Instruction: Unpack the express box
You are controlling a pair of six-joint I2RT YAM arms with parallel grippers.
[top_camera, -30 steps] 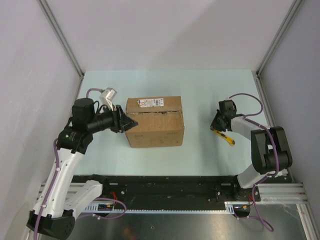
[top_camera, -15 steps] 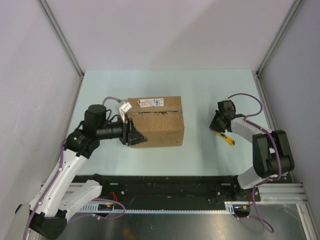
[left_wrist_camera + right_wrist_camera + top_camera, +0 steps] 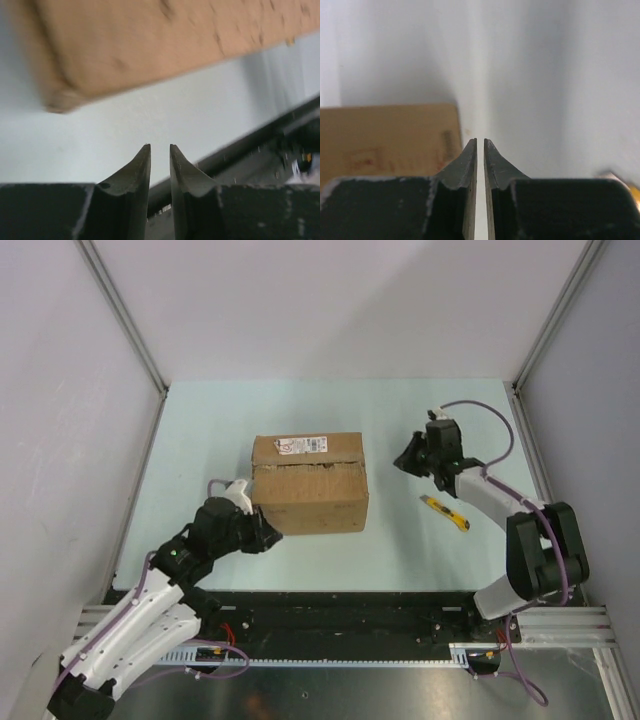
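Top external view: I saw the express box (image 3: 309, 485) sitting near the middle of the desk (image 3: 400, 410), between the two arms.
Left fingers: I found the left fingers (image 3: 266, 537) low at the box's near-left bottom corner, just beside it.
Left wrist view: the box (image 3: 150, 40) filled the upper part, blurred, and a strip of bare desk showed between its rounded corner and the left fingers (image 3: 144, 156), so there was no contact.
Left finger state: nearly pressed together, only a narrow slit between the tips, and nothing in it.
Right fingers: the right fingers (image 3: 404, 461) were off the box's right end, clearly apart from it, tips turned toward it.
Right wrist view: the box (image 3: 385, 135) lay to the left of the right fingers (image 3: 471, 150), behind them.
Right finger state: pressed almost together, a hairline gap, holding nothing.
Box axis: its long side ran left to right across the desk, top face up, with a ragged seam running along that same line.
Label: a white label (image 3: 302, 445) with a red mark lay on the top, by the far edge; I could not read its print.
Other item: a yellow-handled knife (image 3: 445, 512) lay flat on the desk, nearer to me than the right fingers.
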